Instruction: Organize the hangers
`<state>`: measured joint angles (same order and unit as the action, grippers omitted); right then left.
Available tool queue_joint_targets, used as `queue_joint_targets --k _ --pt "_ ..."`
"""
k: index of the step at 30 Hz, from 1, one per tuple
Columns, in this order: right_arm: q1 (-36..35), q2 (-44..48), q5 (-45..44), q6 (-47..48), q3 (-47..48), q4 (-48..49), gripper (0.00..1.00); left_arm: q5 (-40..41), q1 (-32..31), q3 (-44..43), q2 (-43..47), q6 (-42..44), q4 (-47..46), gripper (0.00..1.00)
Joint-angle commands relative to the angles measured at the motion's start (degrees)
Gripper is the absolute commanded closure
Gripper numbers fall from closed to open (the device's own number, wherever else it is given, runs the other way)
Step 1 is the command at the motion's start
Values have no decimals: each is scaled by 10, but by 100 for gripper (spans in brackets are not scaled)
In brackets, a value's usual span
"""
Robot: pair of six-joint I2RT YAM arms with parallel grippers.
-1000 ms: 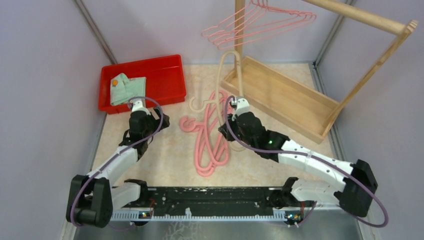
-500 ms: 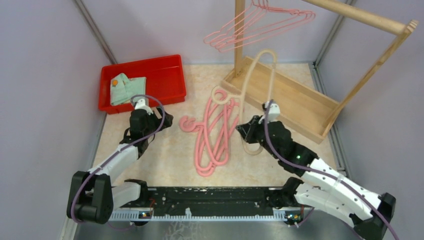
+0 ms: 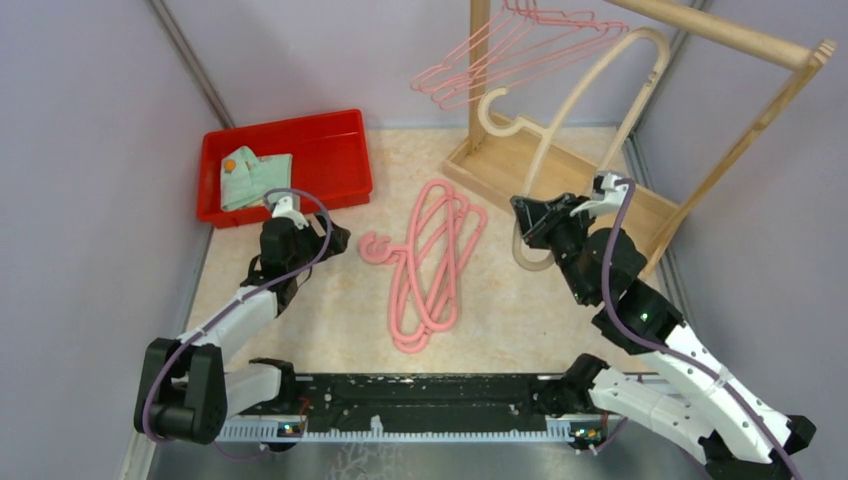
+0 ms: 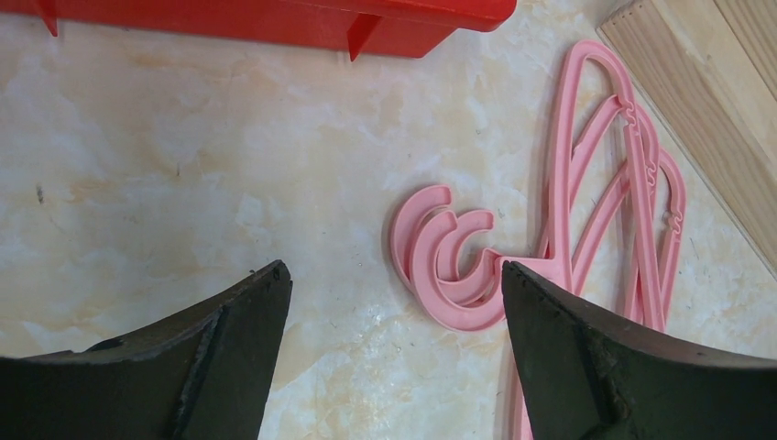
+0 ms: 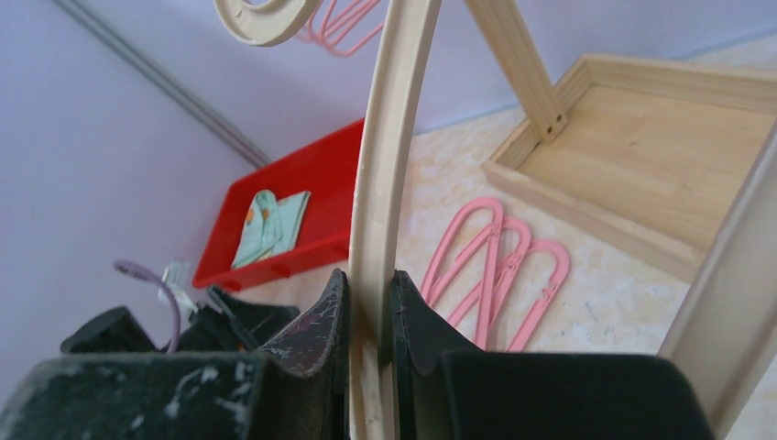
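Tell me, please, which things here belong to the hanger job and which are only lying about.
Belong to the job:
- beige hanger, gripped by the right end effector
- pink hangers on the table
- pink hangers hung on the rail
- wooden rack

Only lying about:
- red tray
- folded green cloth inside it

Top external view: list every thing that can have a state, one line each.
beige hanger, lifted off the table, clamped in the right claw, not yet on the rail
right claw, shut on the beige hanger
left claw, open, empty, low over the table
pink hangers on the table, lying flat, stacked together
pink hangers on the rack, hung
red tray, holding a folded green cloth
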<state>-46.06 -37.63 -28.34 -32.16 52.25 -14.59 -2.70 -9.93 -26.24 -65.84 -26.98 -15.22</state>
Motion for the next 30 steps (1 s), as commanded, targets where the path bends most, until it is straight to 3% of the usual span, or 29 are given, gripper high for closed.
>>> queue_joint_targets --k 1,12,23,26,30 --pt "41 -26 -15 29 54 44 100 -11 -3 -13 4 2 -20 10" --pt "166 -92 175 -60 68 103 100 -12 -4 -11 -3 10 -25 10" --pt "346 -101 387 -192 24 241 100 0 -4 -15 -1 23 -12 10" --pt "399 -126 461 -254 9 323 100 2 -4 -15 1 22 -10 10" --pt "418 -159 489 -271 29 368 100 9 -4 -12 5 25 -9 10"
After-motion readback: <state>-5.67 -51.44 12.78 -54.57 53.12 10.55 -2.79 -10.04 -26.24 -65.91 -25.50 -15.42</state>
